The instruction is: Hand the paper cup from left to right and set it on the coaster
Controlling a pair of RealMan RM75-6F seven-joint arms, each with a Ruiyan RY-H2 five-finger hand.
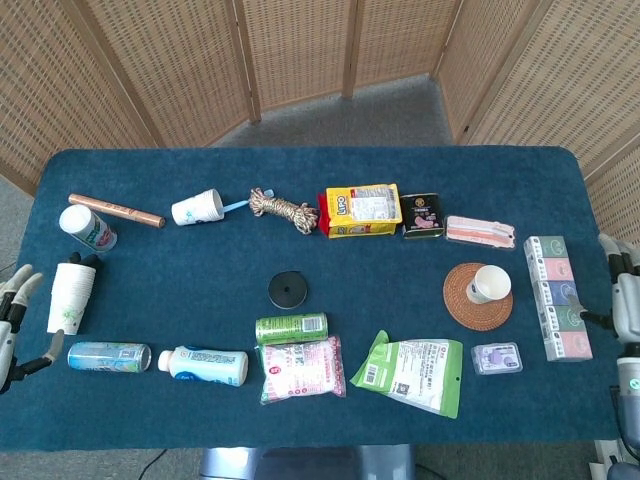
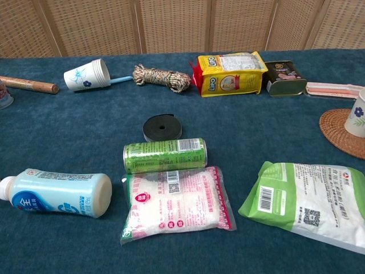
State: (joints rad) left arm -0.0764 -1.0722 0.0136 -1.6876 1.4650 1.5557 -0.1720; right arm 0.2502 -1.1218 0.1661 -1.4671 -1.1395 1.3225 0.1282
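A white paper cup [image 1: 490,284] with a blue print stands upright on the round woven coaster [image 1: 462,300] at the right of the table. The chest view shows the same cup [image 2: 358,119] and coaster [image 2: 336,130] at its right edge. My right hand [image 1: 622,298] is at the table's right edge, well clear of the cup, fingers apart and empty. Low at the left edge, my left hand [image 1: 12,322] is spread and holds nothing. Neither hand appears in the chest view.
A stack of paper cups [image 1: 68,296] lies near my left hand, and another cup [image 1: 197,208] lies on its side at the back. A box [image 1: 556,296] sits between the coaster and my right hand. Bottles, a green can [image 1: 291,327], packets and a black tape roll [image 1: 288,290] fill the middle.
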